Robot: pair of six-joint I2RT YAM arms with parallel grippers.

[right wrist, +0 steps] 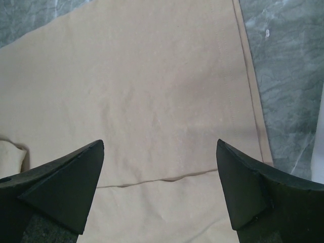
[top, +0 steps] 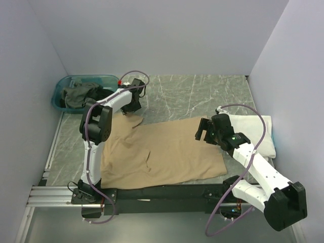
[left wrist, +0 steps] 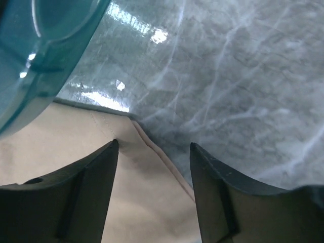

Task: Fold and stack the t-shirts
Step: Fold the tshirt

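Tan t-shirt: lies spread flat on the grey marble table (top: 202, 96), across the middle (top: 162, 152), between the two arms.
Shirt and left gripper: the left gripper (top: 132, 104) is over the shirt's far left corner, close to the teal tub (top: 61, 85).
Shirt and right gripper: the right gripper (top: 205, 130) is over the shirt's right-hand part, just inside its edge.
Left gripper state: jaws parted a moderate way, the tan shirt's corner between them.
Right gripper state: jaws spread wide, nothing between them.
Contact: no view shows whether the left gripper's fingertips touch the cloth; the right gripper's are clear above it.
Other shirts: a white shirt (top: 259, 134) lies folded at the table's right edge, beside the right arm. A grey-green shirt (top: 78, 93) is bunched inside the tub.
Left wrist view only: between the fingers (left wrist: 154, 152), a pointed tan corner (left wrist: 66, 136) ends on bare marble (left wrist: 243, 76). The tub's translucent wall (left wrist: 30, 61) fills the upper left.
Right wrist view only: smooth tan cloth (right wrist: 152, 76) fills the space between the fingers (right wrist: 159, 147). A stitched hem runs down its right edge, with marble (right wrist: 288, 50) beyond.
Top view only: both arms, the whole shirt, the tub and the white shirt together.
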